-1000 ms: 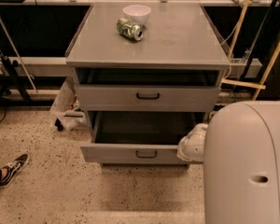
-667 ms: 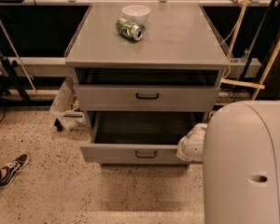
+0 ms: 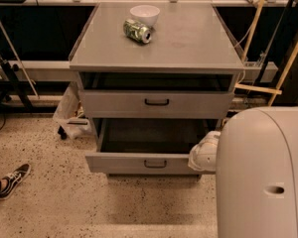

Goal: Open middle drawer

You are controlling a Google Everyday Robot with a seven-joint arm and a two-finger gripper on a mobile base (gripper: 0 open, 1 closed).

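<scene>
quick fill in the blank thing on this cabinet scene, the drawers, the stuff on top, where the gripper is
1. The middle drawer is pulled ____, its inside showing.
2. The gripper sits at that drawer's ____ front corner in the camera view.
3. On the cabinet top, a green can lies on its side beside a white ____.
4. A shoe shows at the view's ____ edge.

Missing words: out; right; bowl; left.

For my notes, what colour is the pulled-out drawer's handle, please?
Black handle, camera view; gripper beside middle drawer's right corner.
</scene>
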